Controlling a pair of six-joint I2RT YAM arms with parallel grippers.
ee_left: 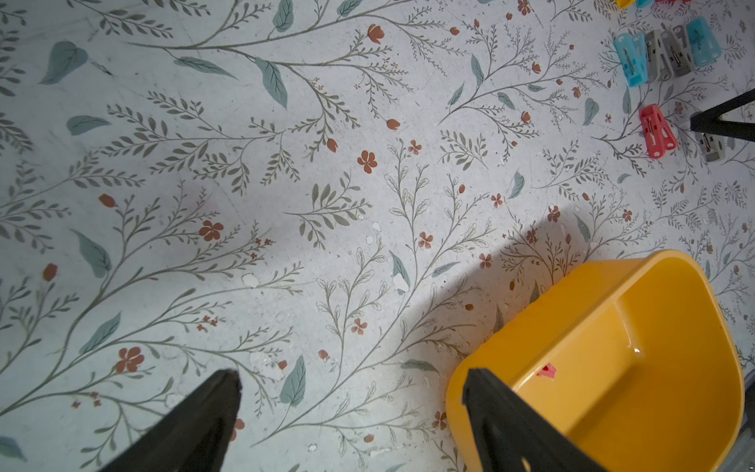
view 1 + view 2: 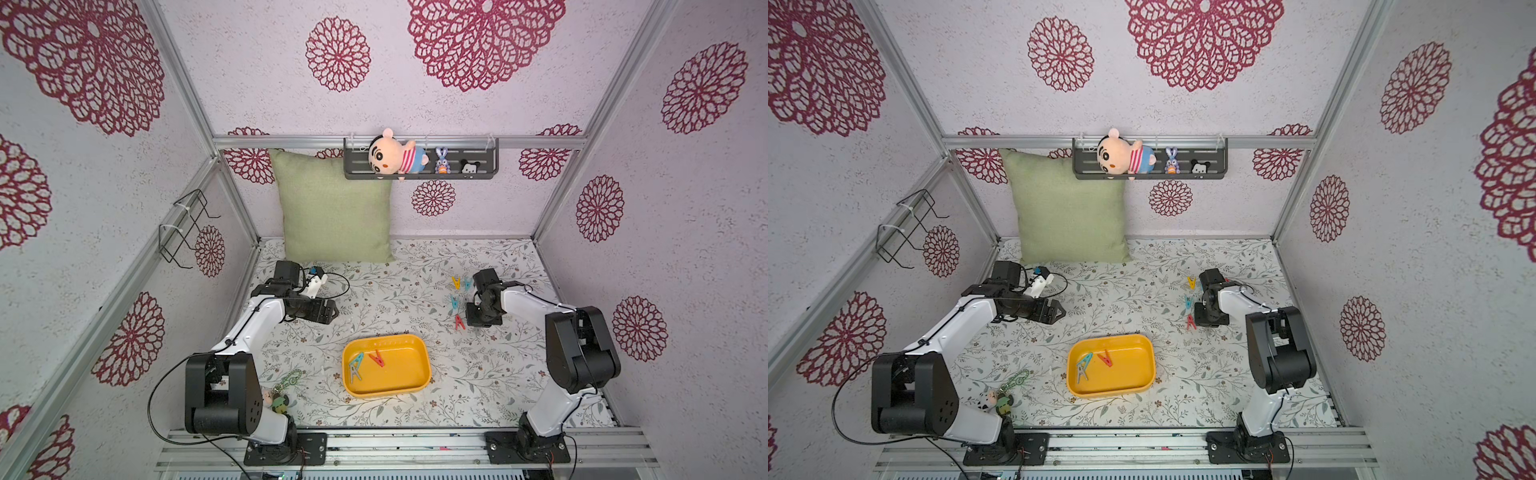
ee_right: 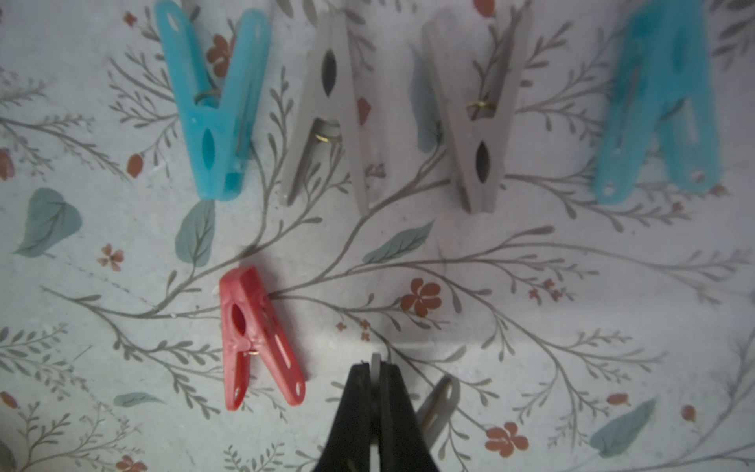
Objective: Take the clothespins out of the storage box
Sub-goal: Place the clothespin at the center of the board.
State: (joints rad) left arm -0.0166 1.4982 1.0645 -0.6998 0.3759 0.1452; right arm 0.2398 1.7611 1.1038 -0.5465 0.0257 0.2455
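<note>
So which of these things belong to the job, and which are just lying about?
Job: yellow storage box, clothespins inside it, clothespins laid on the table, grey clothespin in the right pincer.
Lying about: green cushion, keychain charm, toys on the shelf.

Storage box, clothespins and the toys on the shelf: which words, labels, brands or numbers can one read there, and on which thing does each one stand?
No text can be read in any view.
On the storage box: a row of small raised marks along its far inner wall, too small to read.
On the clothespins: plain plastic, no lettering.
On the plush doll and small figures on the shelf: no lettering visible.
</note>
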